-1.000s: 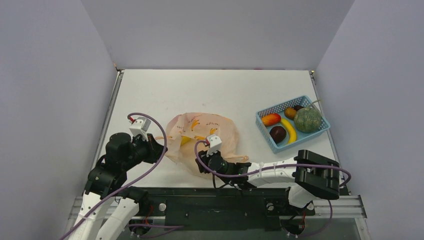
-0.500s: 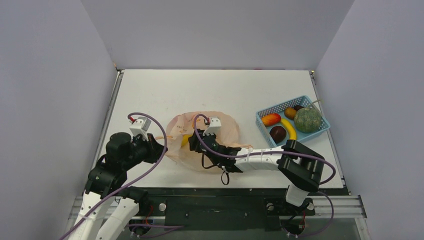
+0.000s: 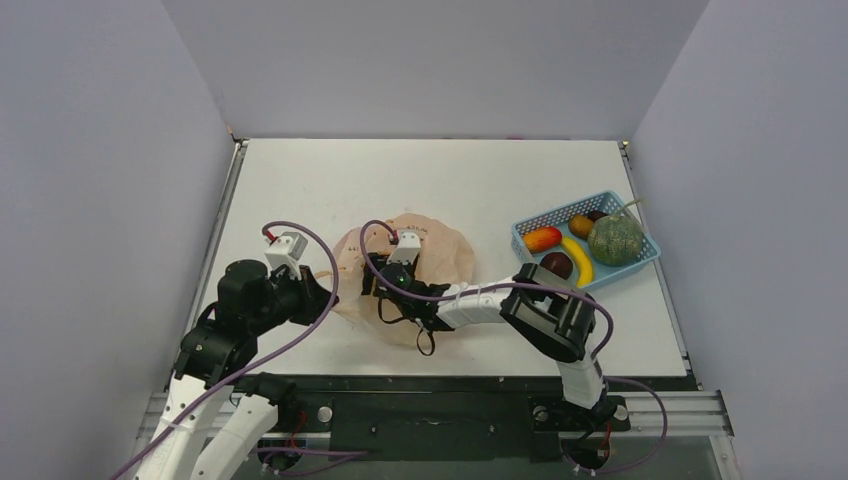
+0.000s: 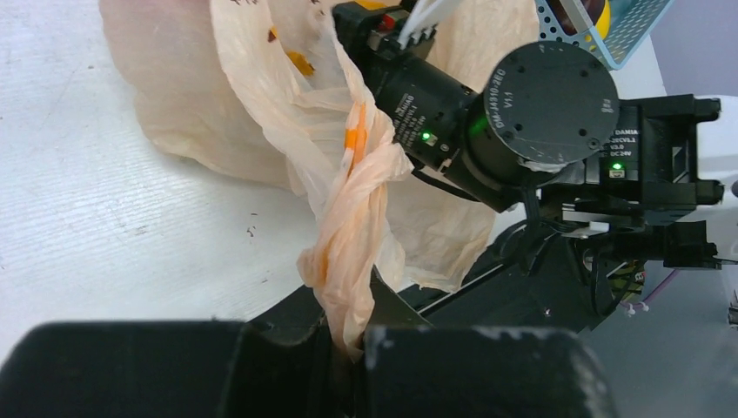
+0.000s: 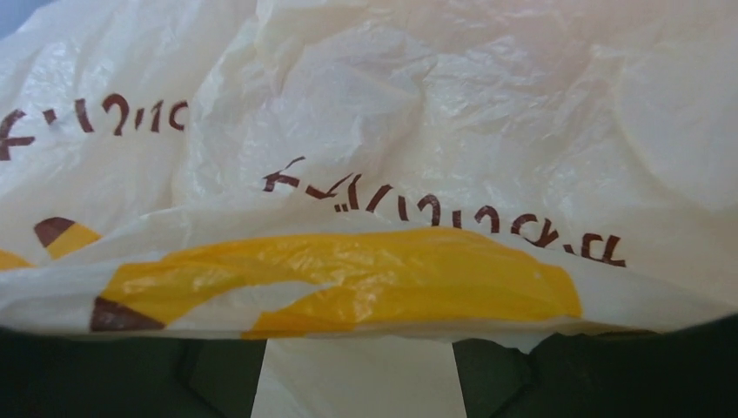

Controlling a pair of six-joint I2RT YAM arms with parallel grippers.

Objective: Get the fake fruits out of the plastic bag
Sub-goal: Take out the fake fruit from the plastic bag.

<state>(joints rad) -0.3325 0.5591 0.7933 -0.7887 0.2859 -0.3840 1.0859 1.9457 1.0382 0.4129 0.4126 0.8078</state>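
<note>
Pinching the plastic bag (image 4: 352, 209) by its twisted handle, the left gripper (image 4: 348, 335) is clamped shut at the bag's left edge above the tabletop (image 3: 480, 180). The right gripper (image 5: 358, 374), its fingers apart, presses against the bag's crinkled film. Fake fruits (image 3: 572, 250) lie in the blue basket (image 3: 604, 278) to the right.

links (image 3: 480, 298) white | joints (image 3: 245, 288) black | cables (image 3: 334, 285) purple | motor leds (image 4: 426, 136) green

The crinkled peach plastic bag (image 3: 445, 255) lay left of centre, one handle twisted ropelike; the glossy fake fruits (image 3: 578, 262) sat well apart in a blue basket (image 3: 625, 270).
</note>
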